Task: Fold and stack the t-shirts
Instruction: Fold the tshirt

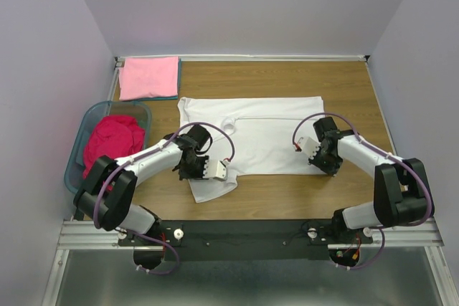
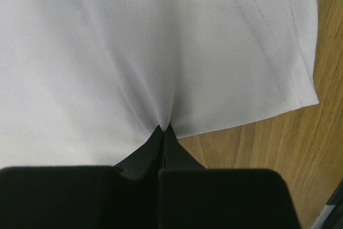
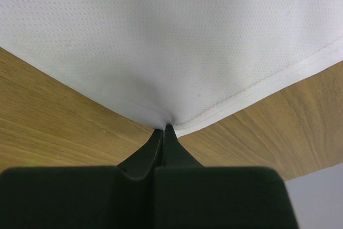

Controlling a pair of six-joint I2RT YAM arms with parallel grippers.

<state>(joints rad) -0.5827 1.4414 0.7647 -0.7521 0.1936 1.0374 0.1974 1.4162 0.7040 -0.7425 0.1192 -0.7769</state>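
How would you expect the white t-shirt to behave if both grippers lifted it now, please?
Probably floppy: the white t-shirt puckers into creases where the left gripper pinches it, so its middle would likely sag. It looks thin and light, so the right gripper, shut on its hemmed edge, should hold it, though fine fabric might slip.

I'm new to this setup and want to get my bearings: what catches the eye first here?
A white t-shirt lies spread in the middle of the wooden table, with the left pincer and right pincer each shut on its near edge. At the far left corner sits a folded pink t-shirt, and just nearer a teal basket holds a crumpled magenta-red t-shirt.
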